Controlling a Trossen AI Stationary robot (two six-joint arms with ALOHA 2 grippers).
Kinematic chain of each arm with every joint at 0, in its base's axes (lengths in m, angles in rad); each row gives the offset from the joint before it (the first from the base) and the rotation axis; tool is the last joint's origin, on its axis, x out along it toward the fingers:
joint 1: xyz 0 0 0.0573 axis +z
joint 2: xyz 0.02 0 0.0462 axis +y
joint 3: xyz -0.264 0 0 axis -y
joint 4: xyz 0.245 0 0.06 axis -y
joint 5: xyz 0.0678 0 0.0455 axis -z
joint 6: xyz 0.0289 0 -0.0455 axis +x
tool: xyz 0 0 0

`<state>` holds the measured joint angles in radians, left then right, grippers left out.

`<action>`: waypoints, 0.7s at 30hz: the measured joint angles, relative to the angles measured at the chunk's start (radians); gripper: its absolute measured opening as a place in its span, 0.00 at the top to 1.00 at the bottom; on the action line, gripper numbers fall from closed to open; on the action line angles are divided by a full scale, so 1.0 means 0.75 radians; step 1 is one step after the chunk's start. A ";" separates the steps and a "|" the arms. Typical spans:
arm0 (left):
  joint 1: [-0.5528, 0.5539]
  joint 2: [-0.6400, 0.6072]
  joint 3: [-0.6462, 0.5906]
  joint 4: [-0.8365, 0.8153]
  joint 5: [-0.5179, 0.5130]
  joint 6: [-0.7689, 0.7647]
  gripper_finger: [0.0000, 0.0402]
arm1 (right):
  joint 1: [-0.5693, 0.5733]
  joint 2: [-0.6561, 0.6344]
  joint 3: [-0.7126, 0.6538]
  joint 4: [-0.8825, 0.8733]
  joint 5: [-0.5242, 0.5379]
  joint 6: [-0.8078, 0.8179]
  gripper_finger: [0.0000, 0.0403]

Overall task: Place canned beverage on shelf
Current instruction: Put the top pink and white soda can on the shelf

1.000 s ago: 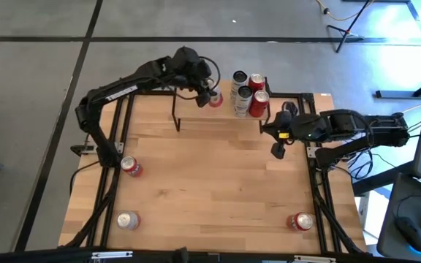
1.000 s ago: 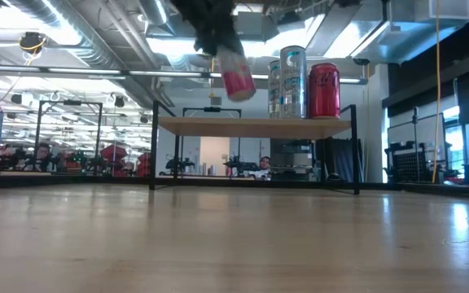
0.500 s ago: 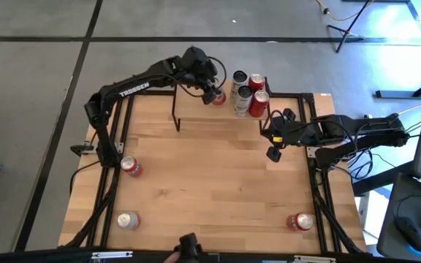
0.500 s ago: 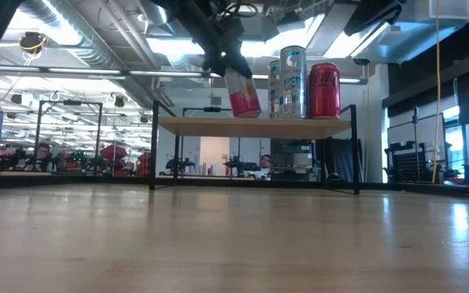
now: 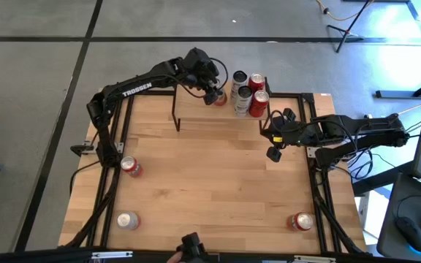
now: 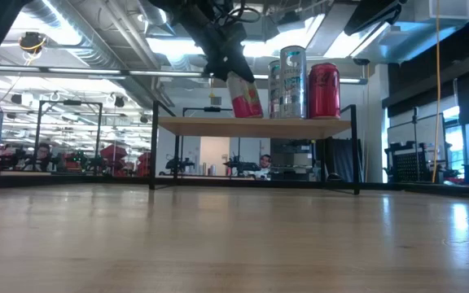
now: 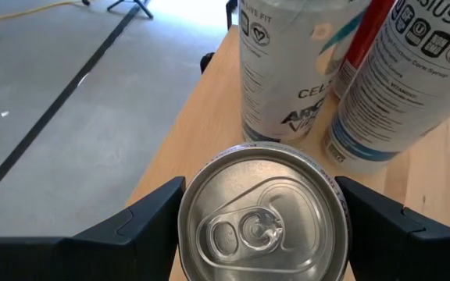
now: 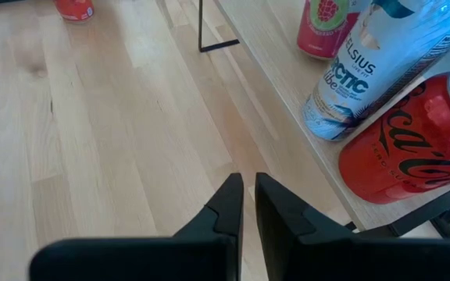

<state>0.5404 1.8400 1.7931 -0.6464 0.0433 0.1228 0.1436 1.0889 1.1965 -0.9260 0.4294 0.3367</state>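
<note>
While the high view only shows a bit of pink under the left gripper (image 5: 214,93), the low view makes it clear: the pink can (image 6: 245,95) is tilted, its base right at the shelf (image 6: 255,126) top, beside the other cans (image 6: 304,82). In the left wrist view, the fingers (image 7: 143,222) are clamped on its sides. The right gripper (image 8: 247,204) is parked near the shelf's right end, fingers barely apart, nothing held.
</note>
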 joint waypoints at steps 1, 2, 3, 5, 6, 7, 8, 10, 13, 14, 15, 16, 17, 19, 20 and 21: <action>0.000 0.000 0.000 0.001 0.000 -0.005 0.34 | 0.000 0.000 0.000 0.000 0.000 0.000 0.93; 0.000 0.000 0.000 0.002 0.000 -0.006 0.34 | 0.000 0.000 0.000 0.000 -0.001 0.000 0.93; 0.000 0.000 0.000 0.001 0.000 -0.005 0.34 | 0.000 0.000 0.000 0.000 -0.002 0.000 0.93; 0.000 0.000 0.000 0.004 0.000 0.008 0.34 | 0.000 0.000 0.000 0.000 -0.002 0.000 0.93; 0.000 0.000 0.000 0.005 0.000 0.015 0.34 | 0.000 0.000 0.000 0.000 -0.003 0.000 0.93; 0.000 0.000 0.000 0.006 0.000 0.017 0.34 | 0.000 0.000 0.000 0.000 -0.002 0.000 0.93; 0.000 0.000 0.000 0.005 0.000 0.018 0.34 | 0.000 0.000 0.000 0.000 -0.003 0.000 0.93; 0.000 0.000 0.000 0.005 0.000 0.014 0.34 | 0.000 0.000 0.000 0.000 -0.003 -0.001 0.93; 0.000 0.000 0.000 0.006 0.000 0.004 0.30 | 0.000 0.000 0.000 0.000 -0.003 -0.001 0.93; 0.000 0.000 0.000 0.006 0.000 0.002 0.28 | 0.000 0.000 0.000 0.000 -0.003 -0.001 0.93; 0.000 0.000 0.000 0.006 0.000 0.000 0.26 | 0.000 0.000 0.000 0.000 -0.003 -0.001 0.93; 0.000 0.000 0.000 0.006 0.000 -0.001 0.23 | 0.000 0.000 0.000 0.000 -0.003 -0.001 0.93; 0.000 0.000 0.000 0.007 0.001 0.000 0.21 | 0.000 0.000 0.000 0.000 -0.003 -0.001 0.93; 0.000 -0.001 0.000 0.019 0.005 0.012 0.17 | 0.000 0.000 0.000 0.000 -0.003 -0.001 0.93; 0.000 -0.002 0.000 0.018 0.006 0.014 0.15 | 0.000 0.000 0.000 0.000 -0.003 -0.001 0.93; -0.001 -0.002 0.000 0.018 0.007 0.015 0.14 | 0.000 0.000 0.000 0.000 -0.003 -0.001 0.93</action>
<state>0.5396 1.8389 1.7931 -0.6327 0.0483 0.1337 0.1436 1.0889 1.1965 -0.9260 0.4274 0.3359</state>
